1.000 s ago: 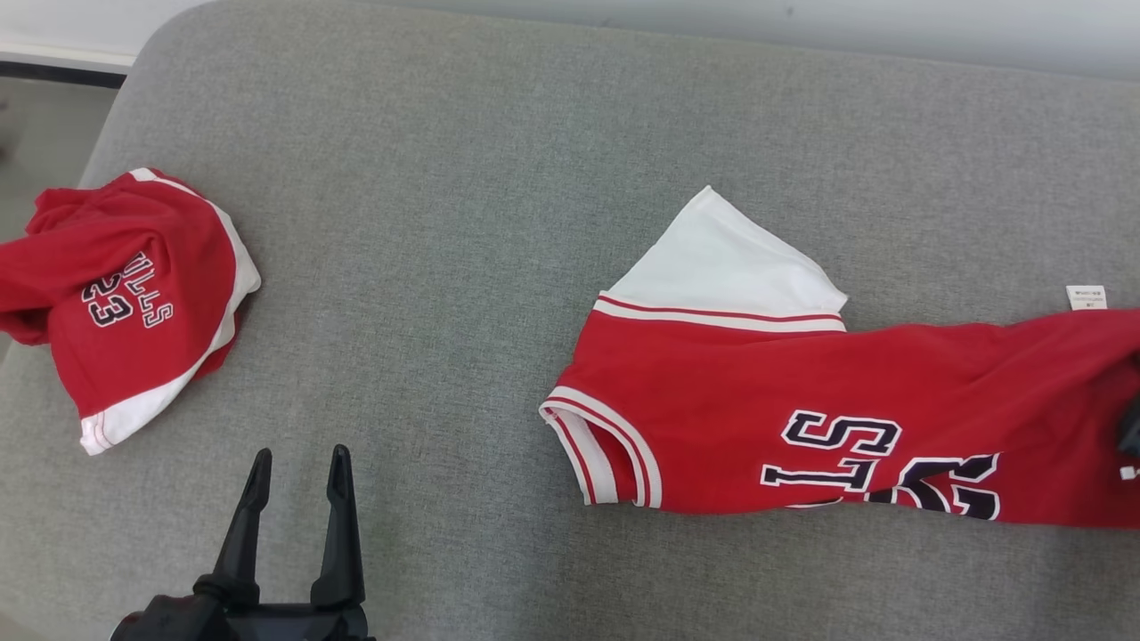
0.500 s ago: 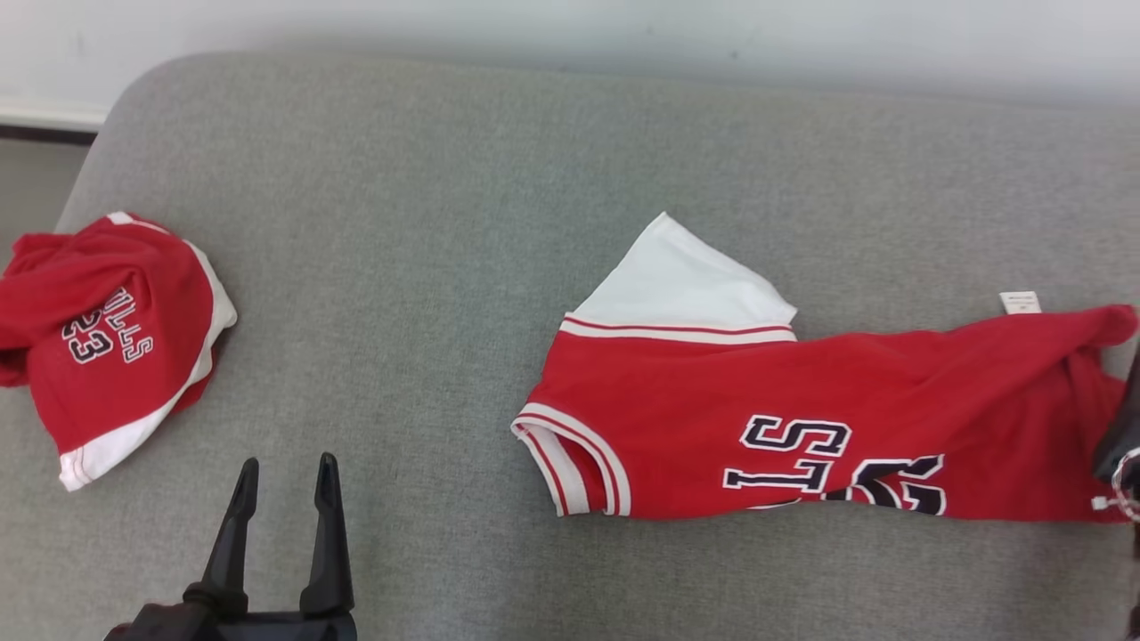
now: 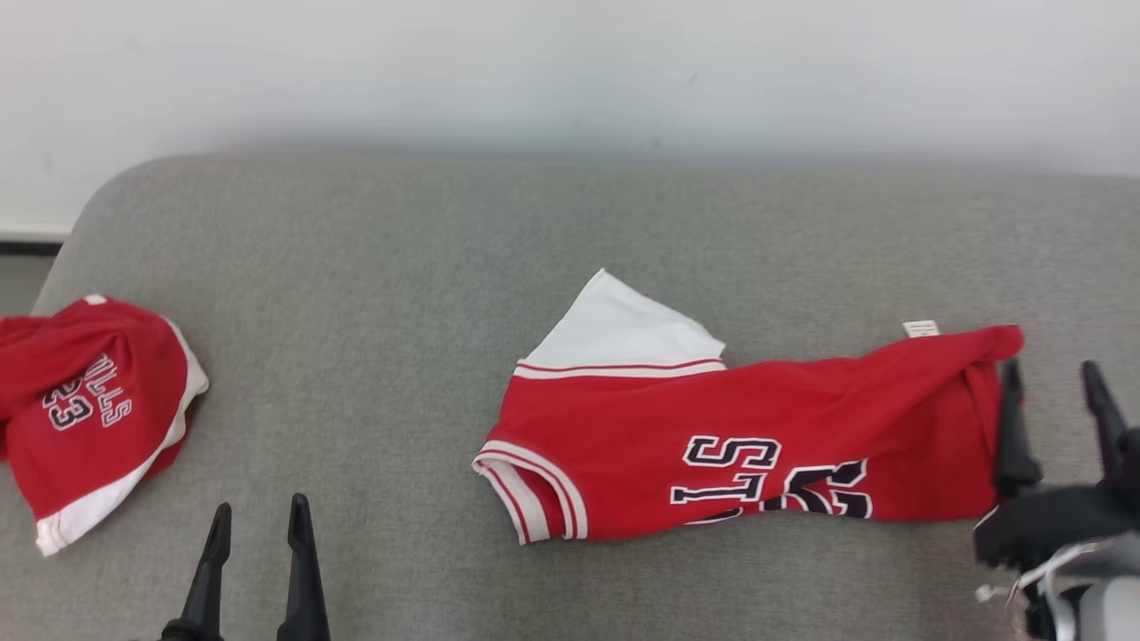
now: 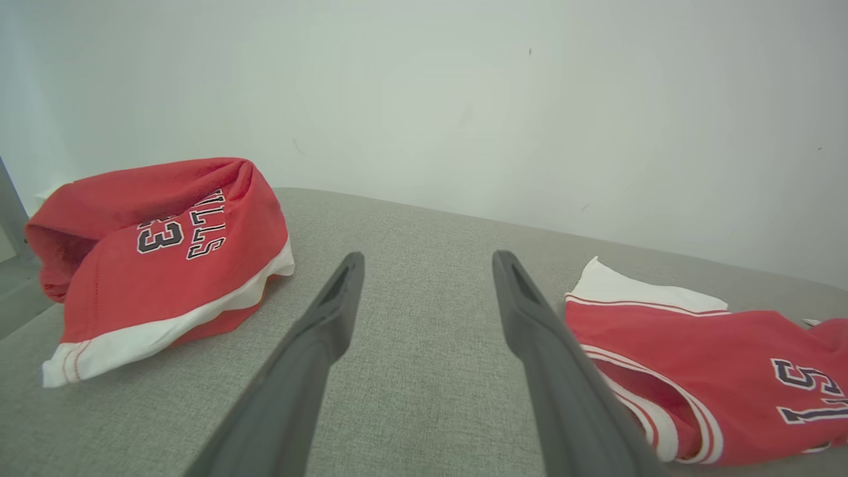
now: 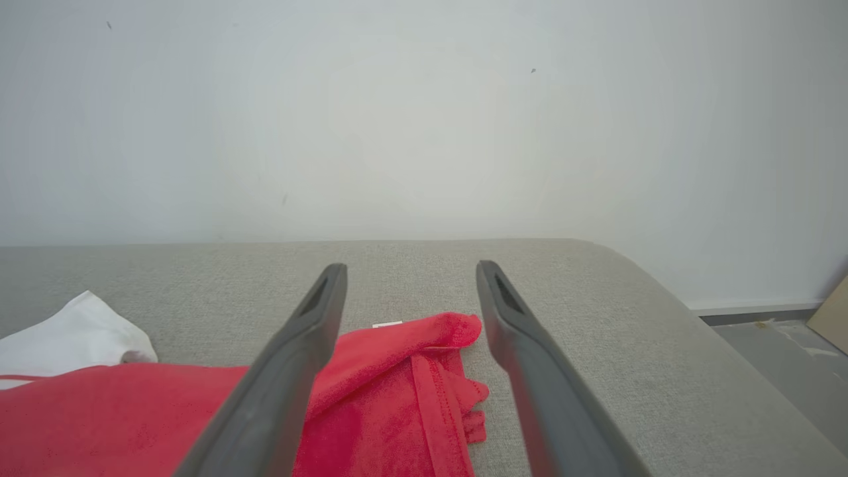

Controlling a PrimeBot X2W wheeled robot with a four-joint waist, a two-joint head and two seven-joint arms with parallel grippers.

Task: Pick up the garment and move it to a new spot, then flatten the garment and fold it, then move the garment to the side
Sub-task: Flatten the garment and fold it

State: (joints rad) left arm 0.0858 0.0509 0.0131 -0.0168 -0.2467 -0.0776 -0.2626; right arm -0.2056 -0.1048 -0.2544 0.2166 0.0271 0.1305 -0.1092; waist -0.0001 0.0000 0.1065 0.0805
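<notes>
The garment [image 3: 757, 427], a red jersey with white trim and dark lettering, lies stretched sideways on the grey cushion [image 3: 401, 267]. Its white sleeve points away from me. My right gripper [image 3: 1049, 374] is open at the jersey's right end, its left finger [image 3: 1011, 427] over the hem. In the right wrist view that bunched red end [image 5: 424, 391] lies below the open right gripper [image 5: 412, 271], with nothing gripped. My left gripper [image 3: 260, 512] stands open near the front edge, left of the jersey. The left wrist view shows the left gripper [image 4: 428, 265] over bare cushion, the jersey [image 4: 715, 358] at its right.
A second red garment [image 3: 89, 418] lies crumpled at the cushion's left end, also in the left wrist view [image 4: 165, 252]. A pale wall [image 3: 570, 71] runs behind the cushion. The cushion's rounded right end [image 5: 662, 318] drops to the floor [image 5: 782, 358].
The camera has tipped up, so the whole picture has slid down and left. My right gripper has let go of the jersey's right end and now stands open beside it.
</notes>
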